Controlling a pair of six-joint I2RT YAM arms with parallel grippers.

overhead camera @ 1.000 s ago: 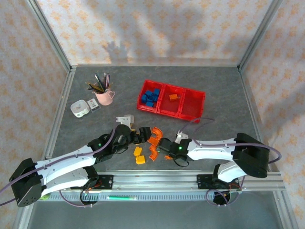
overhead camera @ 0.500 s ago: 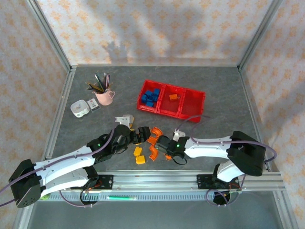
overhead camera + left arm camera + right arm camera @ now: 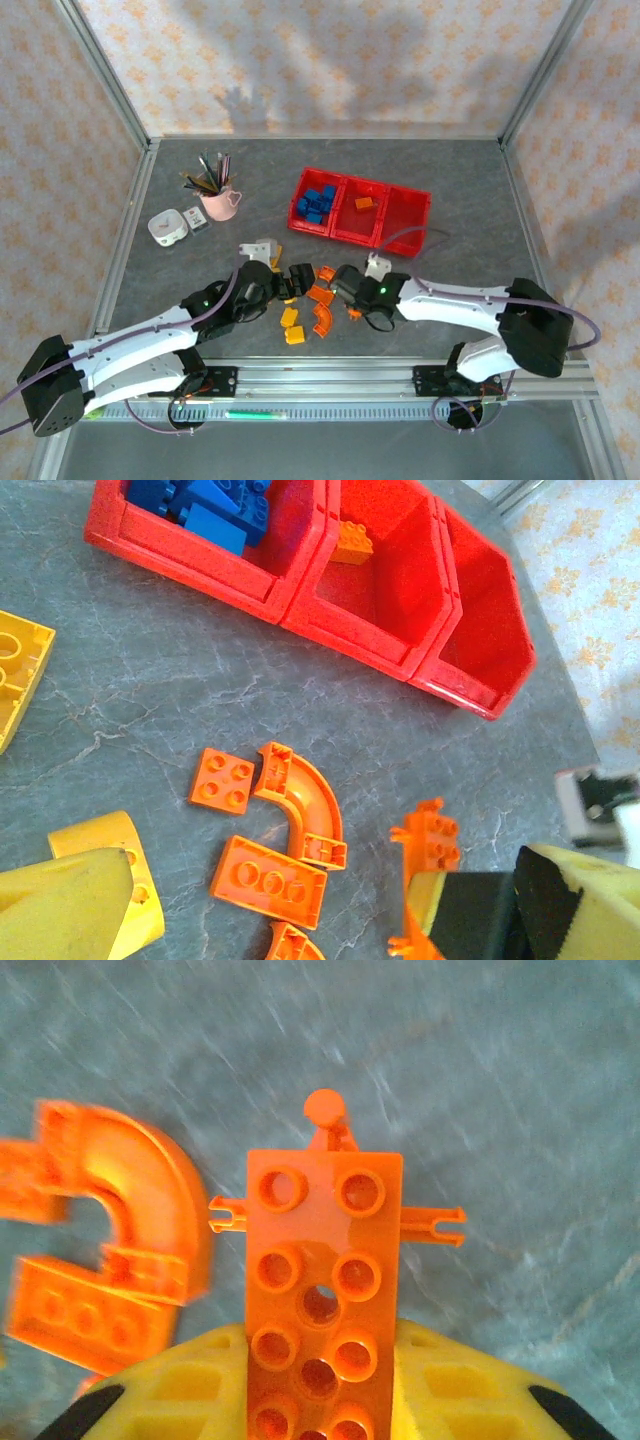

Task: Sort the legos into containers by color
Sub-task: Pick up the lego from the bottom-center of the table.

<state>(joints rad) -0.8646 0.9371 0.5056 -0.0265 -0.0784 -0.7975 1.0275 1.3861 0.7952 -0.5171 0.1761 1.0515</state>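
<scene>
On the bench (image 3: 470,200), nearest the arm bases, two yellow bricks (image 3: 291,318) lie just on the near side of the left gripper (image 3: 298,281); an orange arch (image 3: 322,319) sits beside them, nearer than both grippers and roughly between the two. The left gripper has its fingers (image 3: 60,905) spread wide with nothing between them; a rounded yellow piece (image 3: 125,855) lies against or just beside its left finger, and I cannot tell which. Close by, on that gripper's right, the right gripper (image 3: 322,1395) is clamped on an orange studded plate (image 3: 322,1250); its yellow pads press the plate's two long sides; the plate juts out past the fingertips, with small pins at its sides and a knob at its far end; whether it touches the bench I cannot tell. To this gripper's left lie a second orange arch (image 3: 125,1195) and a flat orange brick (image 3: 80,1320), touching each other; a small square orange plate (image 3: 222,780) lies just beside that arch. Well beyond both grippers stand the containers (image 3: 300,595), three red bins joined in a row; blue legos (image 3: 200,505) lie in the left-end bin; one orange block (image 3: 350,542) lies in the middle bin. Far beyond the left gripper, off to its left, stands a pink cup of pens (image 3: 220,203); a small white object (image 3: 167,227) sits near the cup.
</scene>
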